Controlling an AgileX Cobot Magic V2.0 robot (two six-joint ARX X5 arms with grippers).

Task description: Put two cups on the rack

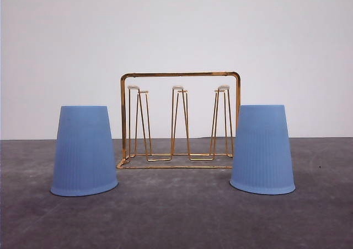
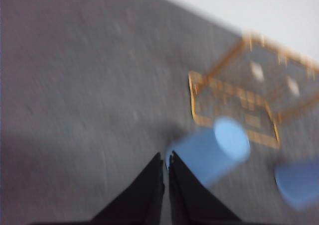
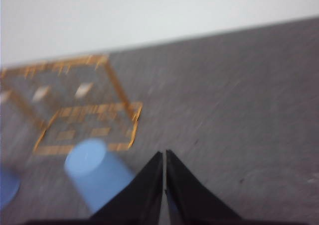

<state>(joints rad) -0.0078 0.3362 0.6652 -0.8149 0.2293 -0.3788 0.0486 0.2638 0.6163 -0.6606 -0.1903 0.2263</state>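
Observation:
Two light blue ribbed cups stand upside down on the grey table, the left cup (image 1: 84, 151) and the right cup (image 1: 262, 149), one on each side of the gold wire rack (image 1: 180, 120). The rack's white-tipped prongs are bare. My left gripper (image 2: 165, 161) is shut, high above the table and just short of the left cup (image 2: 212, 150); the rack (image 2: 234, 105) lies beyond and the other cup (image 2: 297, 181) off to the side. My right gripper (image 3: 164, 155) is shut too, beside the right cup (image 3: 94, 172), with the rack (image 3: 84, 120) behind it. Both wrist views are blurred.
A plain white wall rises behind the table's far edge (image 1: 309, 138). Bare grey tabletop (image 1: 176, 216) stretches in front of the cups and rack.

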